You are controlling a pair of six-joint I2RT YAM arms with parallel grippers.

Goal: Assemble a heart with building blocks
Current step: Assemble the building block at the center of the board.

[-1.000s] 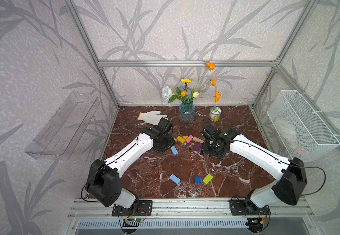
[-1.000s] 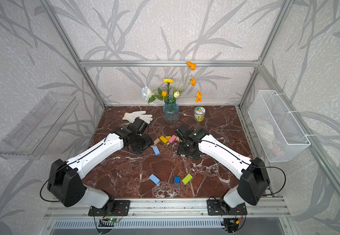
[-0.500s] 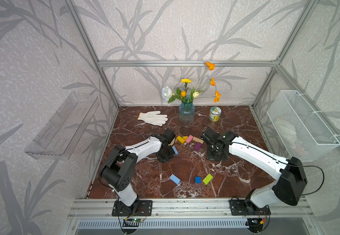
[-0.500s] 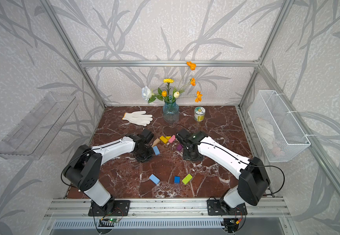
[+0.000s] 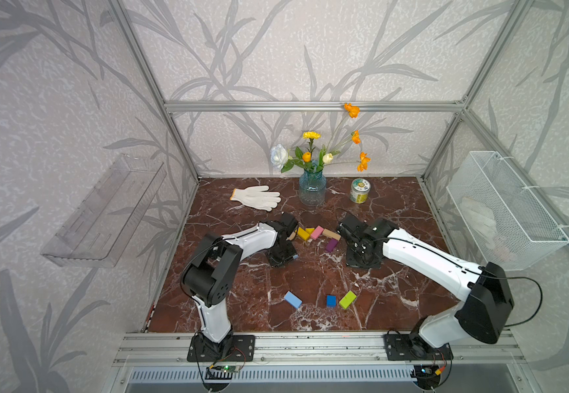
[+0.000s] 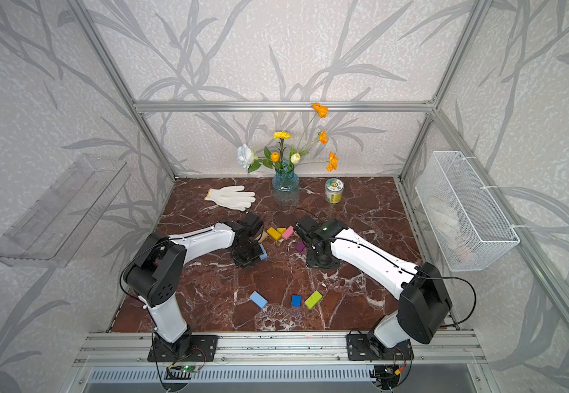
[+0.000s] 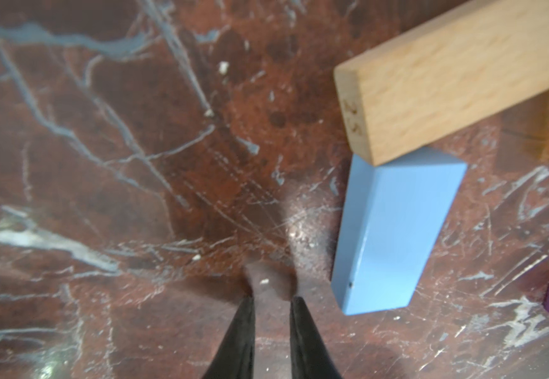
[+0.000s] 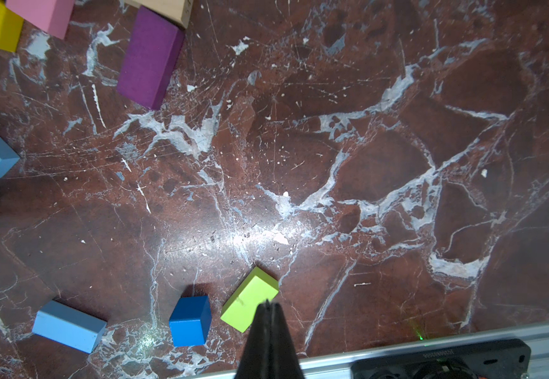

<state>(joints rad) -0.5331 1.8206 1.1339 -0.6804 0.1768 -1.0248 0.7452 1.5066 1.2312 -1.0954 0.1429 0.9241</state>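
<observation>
Right, L gripper (image 7: 271, 297) slightly open, empty, tips low over bench (image 7: 102, 164); light blue brick (image 7: 394, 229) just beside it, inner side, mid-bench, long axis running away from tips, far end at tan brick (image 7: 447, 75). R gripper (image 8: 268, 306) clenched, empty too, farther off.

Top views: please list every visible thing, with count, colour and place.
table: 1, brown marble, below all
glove: 1, white, back left
vase: 1, blue, flowers inside, back middle
tin: 1, greenish, right of vase
shelf: 1, clear, left wall
wire basket: 1, white, right wall
yellow blocks: 2, yellow, middle, between arms
pink block: 1, pink, beside yellow
tan blocks: 2, plain wood, beside pink; by left gripper
purple block: 1, purple, near pink
light blue blocks: 2, light blue, by left gripper; front
dark blue block: 1, dark blue, front
lime block: 1, lime, front, right of dark blue
left gripper: 1, black, middle, slightly open, empty
right gripper: 1, black, middle, shut, empty
</observation>
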